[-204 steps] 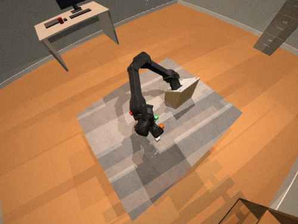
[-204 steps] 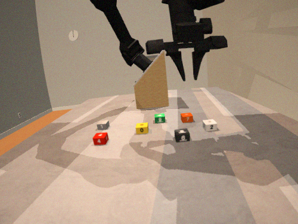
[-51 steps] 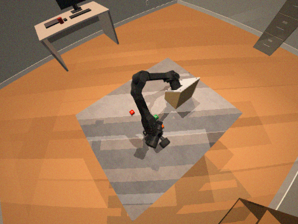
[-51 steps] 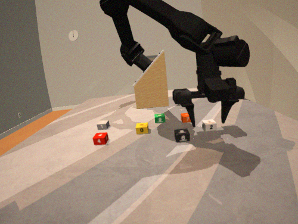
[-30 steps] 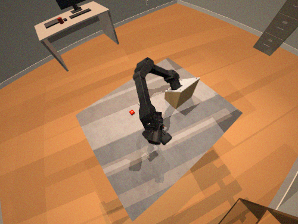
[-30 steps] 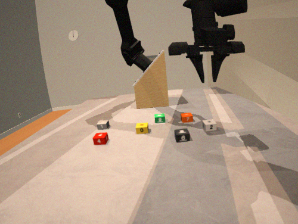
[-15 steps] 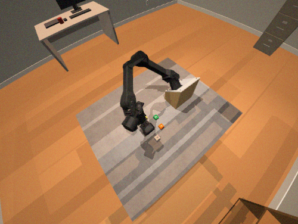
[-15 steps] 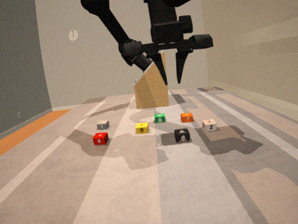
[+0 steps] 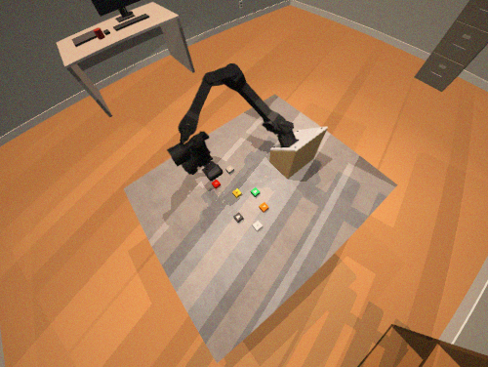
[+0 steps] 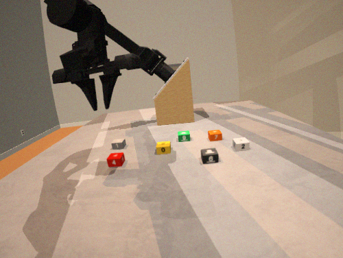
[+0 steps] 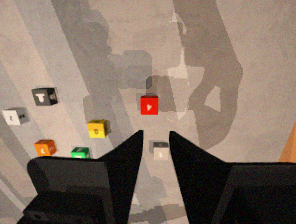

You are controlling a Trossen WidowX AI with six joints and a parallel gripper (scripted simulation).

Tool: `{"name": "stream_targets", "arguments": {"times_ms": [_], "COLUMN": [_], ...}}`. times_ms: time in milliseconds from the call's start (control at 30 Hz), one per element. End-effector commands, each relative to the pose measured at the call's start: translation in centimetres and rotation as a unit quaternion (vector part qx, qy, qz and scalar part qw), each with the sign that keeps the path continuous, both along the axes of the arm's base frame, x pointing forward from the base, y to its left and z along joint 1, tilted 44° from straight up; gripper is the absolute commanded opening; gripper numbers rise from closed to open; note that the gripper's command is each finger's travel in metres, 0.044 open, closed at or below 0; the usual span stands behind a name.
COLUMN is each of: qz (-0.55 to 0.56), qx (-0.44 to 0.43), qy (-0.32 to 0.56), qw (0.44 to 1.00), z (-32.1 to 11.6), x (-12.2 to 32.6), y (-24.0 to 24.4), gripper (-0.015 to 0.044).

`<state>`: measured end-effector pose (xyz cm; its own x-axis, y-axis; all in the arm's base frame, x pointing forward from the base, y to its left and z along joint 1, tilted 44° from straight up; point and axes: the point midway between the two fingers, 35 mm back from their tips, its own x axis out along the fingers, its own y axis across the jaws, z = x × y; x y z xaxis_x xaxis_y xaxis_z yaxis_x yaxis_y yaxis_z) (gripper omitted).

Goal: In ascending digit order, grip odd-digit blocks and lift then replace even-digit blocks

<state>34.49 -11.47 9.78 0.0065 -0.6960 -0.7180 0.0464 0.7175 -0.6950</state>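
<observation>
Left to right in the exterior view, the black arm (image 9: 223, 75) (image 10: 121, 34) is seen first, its fingers (image 10: 101, 110) pointed down and held well above the surface (image 9: 210, 303) (image 10: 137, 223) (image 11: 265, 60). The fingers are parted by a narrow gap, with nothing grasped between them.

Below them, a red block (image 9: 216, 183) (image 10: 116, 160) (image 11: 149, 105) is seen, on which a white 4 can be read. Behind it, a grey block (image 9: 230, 169) (image 10: 119, 144) (image 11: 161, 150) is marked with a 1. Next, a yellow block (image 9: 237, 192) (image 10: 163, 147) (image 11: 98, 128) is printed with a dark 0. Farther back, the arm is carried by a wedge-shaped stand (image 9: 298, 158) (image 10: 175, 99) with a wood-coloured side.

Near the stand, a green block (image 9: 255, 192) (image 10: 184, 136) (image 11: 80, 153) bears what looks like a white 9. Nearer the camera, what looks like an underlined white 6 is shown on a black block (image 9: 238, 218) (image 10: 209, 156) (image 11: 45, 96). Behind that, a 7 is borne by an orange block (image 9: 264, 207) (image 10: 215, 135) (image 11: 45, 148). Rightmost, a dark 2 is printed on a white block (image 9: 258, 225) (image 10: 241, 144) (image 11: 14, 116). All seven blocks are set apart on the surface.
</observation>
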Motion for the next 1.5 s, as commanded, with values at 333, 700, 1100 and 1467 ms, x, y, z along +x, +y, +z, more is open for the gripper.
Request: {"name": "stream_targets", "arguments": {"times_ms": [333,700,1100,1467], "qz": [0.006,0.006,0.006,0.006], "qx": [-0.005,-0.005,-0.005,-0.005], "qy": [0.011,0.011,0.011,0.011], "qw": [1.0,1.0,1.0,1.0], "z": [-5.7,-6.9,-8.2,-8.3], "x": [-0.4,-0.4,-0.4,-0.4], "y": [-5.9,-7.0,-8.3,-8.4], "gripper": [0.04,0.04,0.04,0.0164]}}
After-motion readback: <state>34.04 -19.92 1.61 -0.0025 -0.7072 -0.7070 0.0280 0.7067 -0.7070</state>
